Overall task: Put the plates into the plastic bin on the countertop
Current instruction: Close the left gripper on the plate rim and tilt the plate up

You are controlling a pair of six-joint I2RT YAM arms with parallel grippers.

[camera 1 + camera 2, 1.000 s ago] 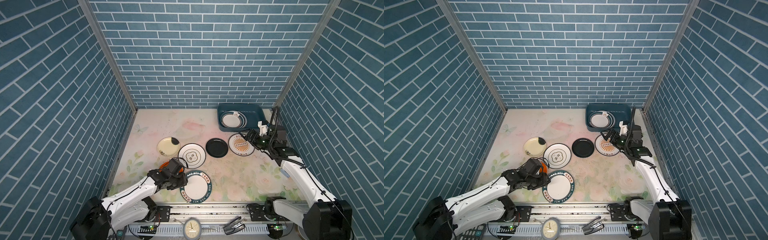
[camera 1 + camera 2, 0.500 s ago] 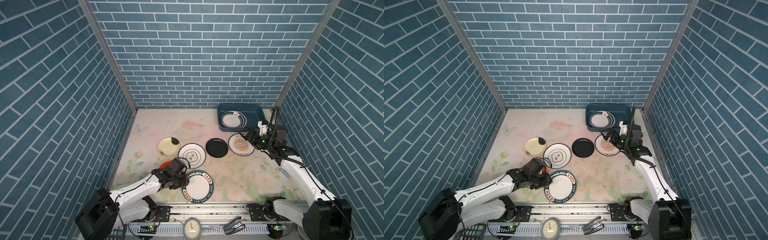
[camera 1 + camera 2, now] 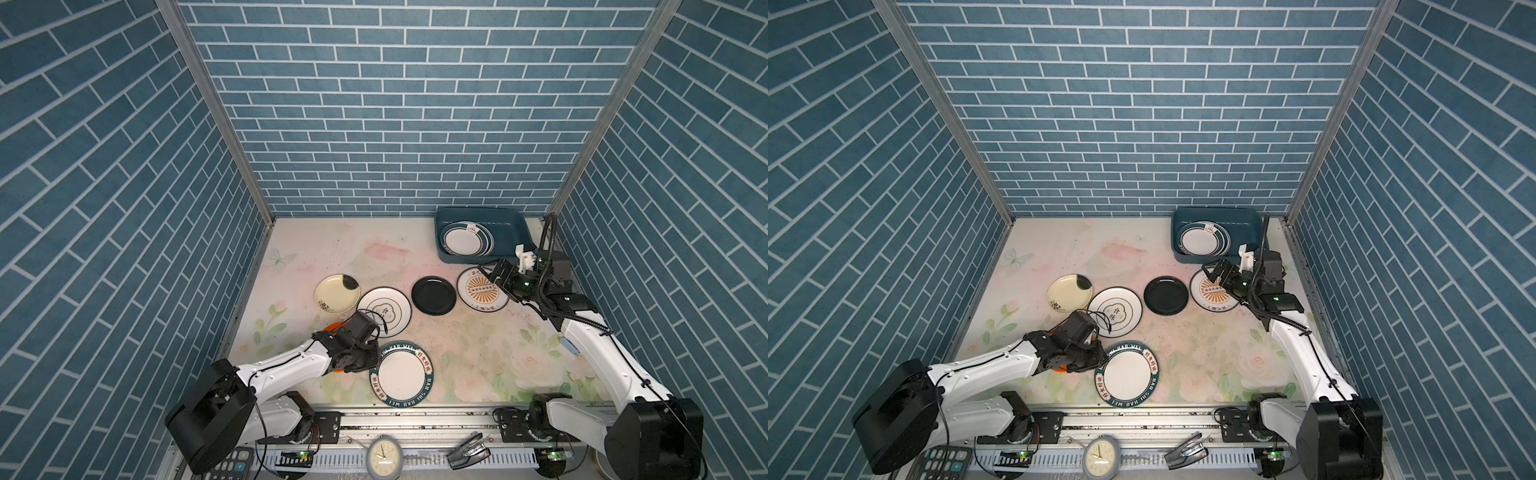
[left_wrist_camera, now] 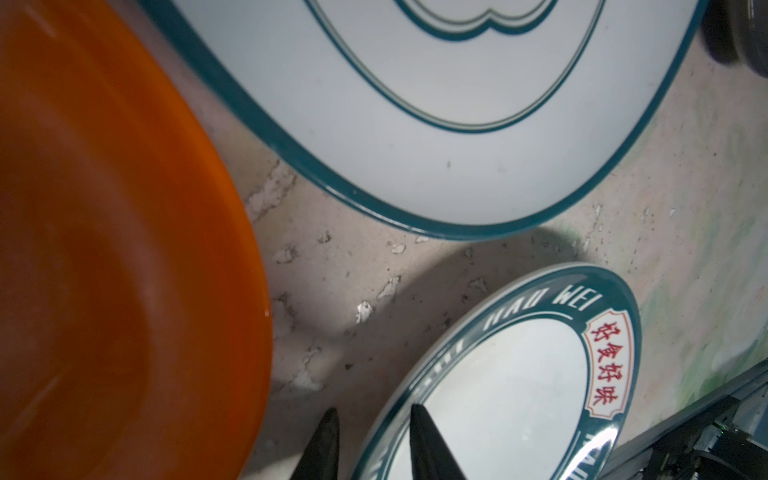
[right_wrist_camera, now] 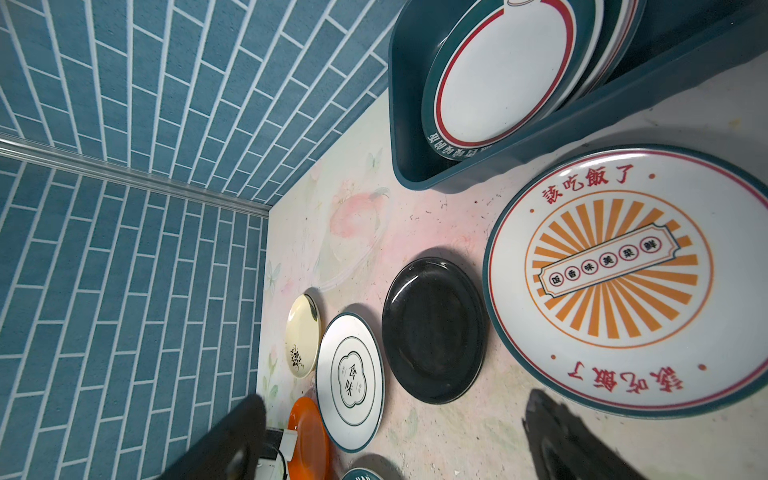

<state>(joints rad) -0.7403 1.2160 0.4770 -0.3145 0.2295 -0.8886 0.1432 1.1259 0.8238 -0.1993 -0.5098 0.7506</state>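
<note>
Left gripper point(image 4: 374, 411): two dark pointed fingertips point(image 4: 426, 440) straddle the rim of the lettered plate point(image 4: 519, 395), one on its inner side, one outside over the countertop point(image 4: 353, 266). A gap shows between them; contact with the rim cannot be told. The rim is teal, reads HAO WEI and carries a label of red characters. Orange plate point(image 4: 124, 249) lies just beside, apart. White plate point(image 4: 436, 124), teal edge and cloud outline, lies near, touching neither. The countertop between the three is scuffed and flaked.
</note>
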